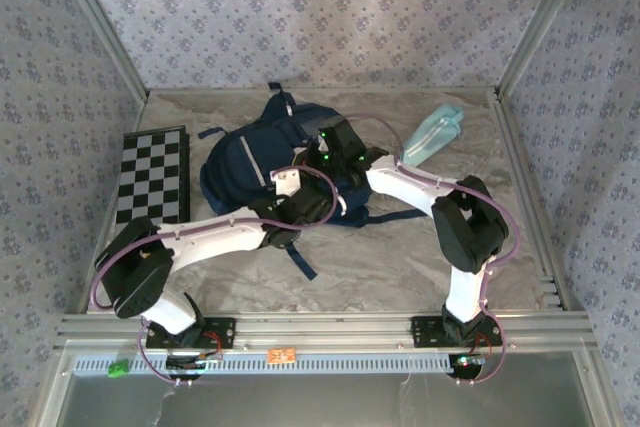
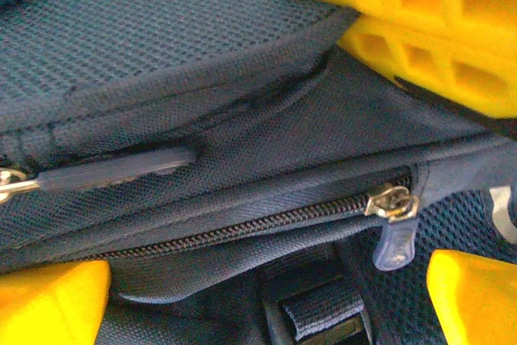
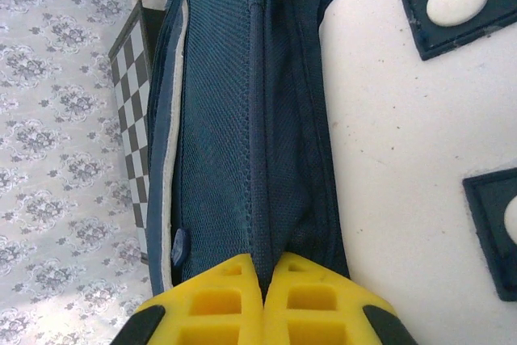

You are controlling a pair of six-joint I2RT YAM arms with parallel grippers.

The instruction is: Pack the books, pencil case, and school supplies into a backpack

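The navy backpack (image 1: pixel 245 162) lies at the back middle of the table. My right gripper (image 1: pixel 328 159) is over its right side, and in the right wrist view its yellow fingers (image 3: pixel 218 300) are shut on a fold of the backpack's navy fabric (image 3: pixel 266 199), beside a white patch (image 3: pixel 404 135). My left gripper (image 2: pixel 266 305) stands open just above the backpack's zip, whose slider (image 2: pixel 392 202) lies between the fingertips (image 2: pixel 48 300). The right gripper's fingers (image 2: pixel 420 14) show at the top right of that view. The mint-teal pencil case (image 1: pixel 433 132) lies at the back right. The books and school supplies are out of view.
A black-and-white checkered board (image 1: pixel 152 175) lies left of the backpack, also seen as the board (image 3: pixel 133 119) in the right wrist view. Patterned walls close in the table on three sides. A backpack strap (image 1: pixel 300 259) trails toward the near edge.
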